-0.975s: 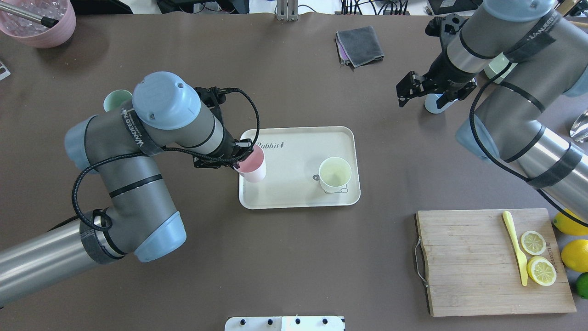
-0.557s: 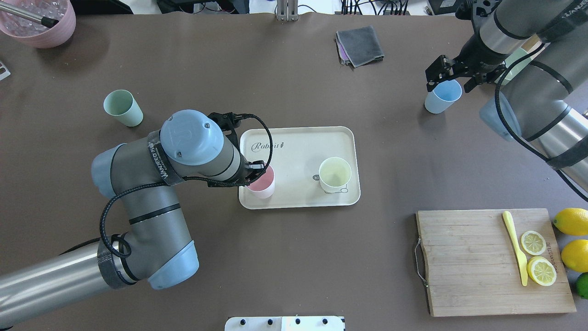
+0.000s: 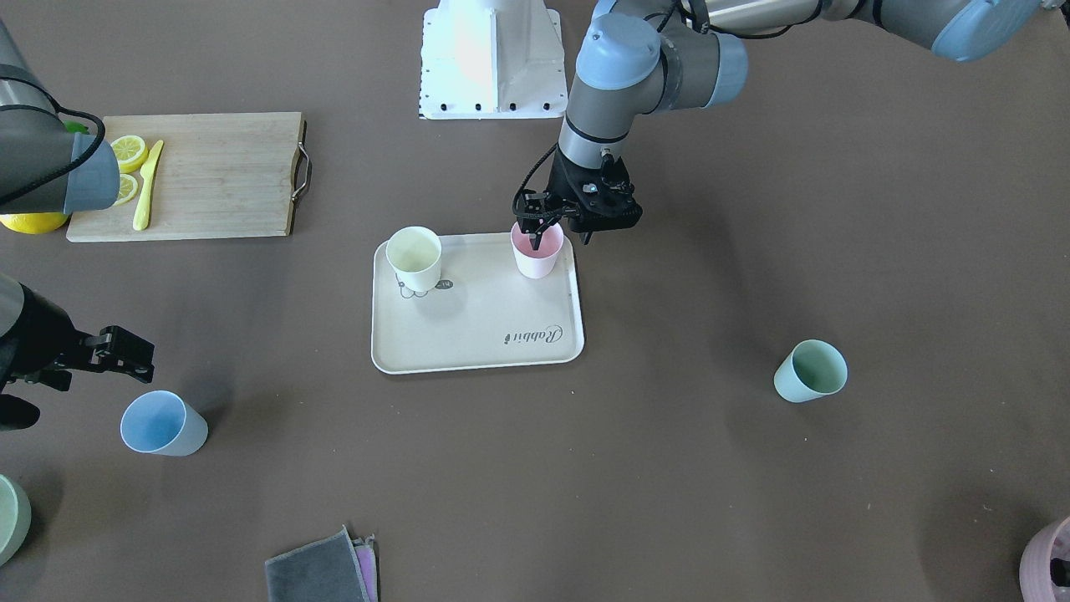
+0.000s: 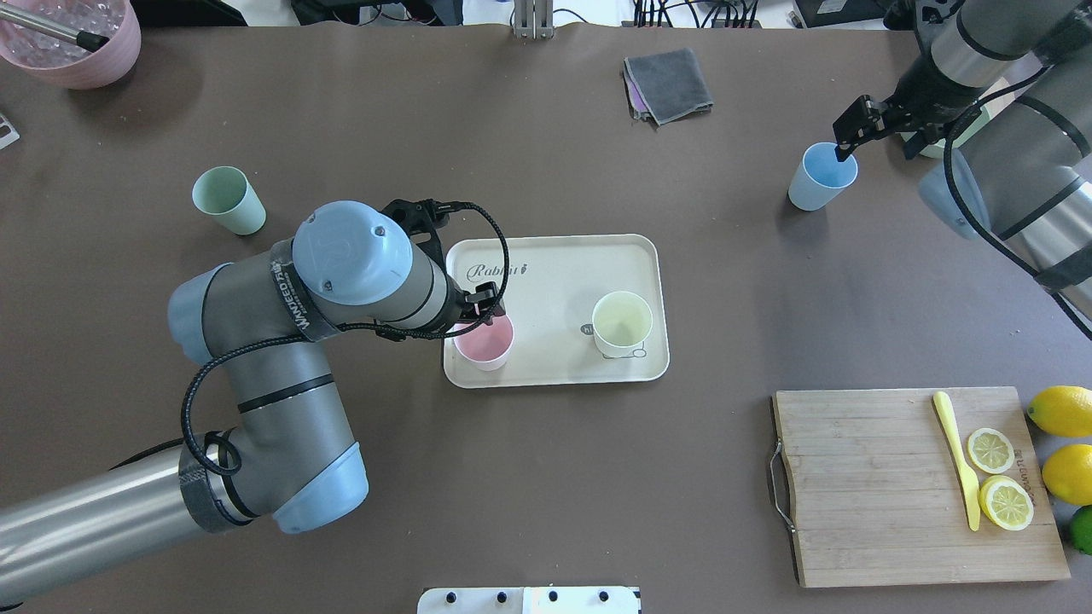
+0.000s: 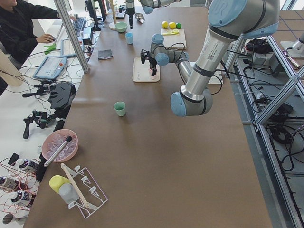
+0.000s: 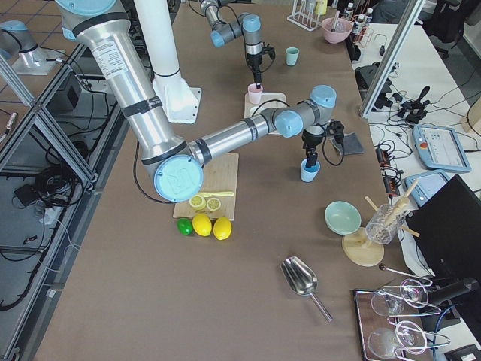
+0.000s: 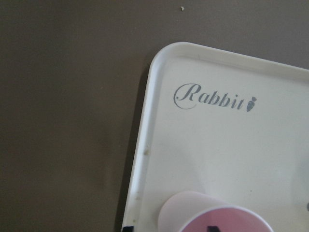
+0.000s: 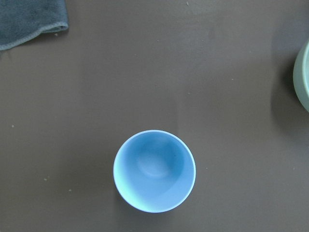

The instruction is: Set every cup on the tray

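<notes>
The cream tray (image 4: 554, 273) holds the pale yellow cup (image 4: 623, 322) and the light pink cup (image 4: 484, 344), both upright. My left gripper (image 4: 488, 307) is just above the pink cup (image 3: 537, 255). It looks open, with one finger inside the cup and the other outside the rim. The light blue cup (image 4: 821, 175) stands on the table at the back right. My right gripper (image 4: 877, 147) is open above it and a little to its right. The cup shows from above in the right wrist view (image 8: 154, 170). The mint green cup (image 4: 228, 200) stands alone at the left.
A wooden cutting board (image 4: 870, 486) with lemon slices and a yellow knife lies front right, whole lemons beside it. A grey cloth (image 4: 668, 83) lies at the back. A mauve pot (image 4: 72, 43) is back left. A sage dish (image 8: 303, 77) sits right of the blue cup.
My left gripper has carried the pink cup down onto the tray's front left corner and seems to have let go. My right gripper has moved right, uncovering the blue cup.
</notes>
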Motion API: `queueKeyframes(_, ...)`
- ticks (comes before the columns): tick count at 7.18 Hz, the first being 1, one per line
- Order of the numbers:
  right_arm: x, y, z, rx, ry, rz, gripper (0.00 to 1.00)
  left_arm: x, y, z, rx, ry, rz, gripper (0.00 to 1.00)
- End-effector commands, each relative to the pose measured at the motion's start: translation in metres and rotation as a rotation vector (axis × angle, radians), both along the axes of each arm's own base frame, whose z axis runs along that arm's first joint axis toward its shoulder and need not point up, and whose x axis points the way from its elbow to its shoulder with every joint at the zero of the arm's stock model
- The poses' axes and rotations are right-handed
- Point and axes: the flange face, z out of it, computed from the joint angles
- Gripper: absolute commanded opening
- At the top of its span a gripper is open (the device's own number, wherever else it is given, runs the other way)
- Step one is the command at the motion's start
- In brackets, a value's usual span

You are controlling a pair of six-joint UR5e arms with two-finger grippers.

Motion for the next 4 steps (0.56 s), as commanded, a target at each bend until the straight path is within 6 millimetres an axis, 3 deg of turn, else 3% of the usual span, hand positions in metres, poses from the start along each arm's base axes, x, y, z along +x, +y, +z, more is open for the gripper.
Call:
queueKeyframes(1,-0.008,-0.011,0.026,-0.02,0.02,-0.006,1.0,-0.022,-0.02,-0.003,0.042,-0.005,0.001,0.97)
queueKeyframes(3,-0.024,-0.019,0.073,0.003,0.009,-0.018,1.0,-0.056,-0.049,-0.005,0.045,0.011,0.025,0.97)
queueKeyframes(4,-0.028,-0.018,0.076,0.002,0.017,-0.019,0.99,-0.076,-0.062,-0.007,0.055,-0.002,0.04,0.97)
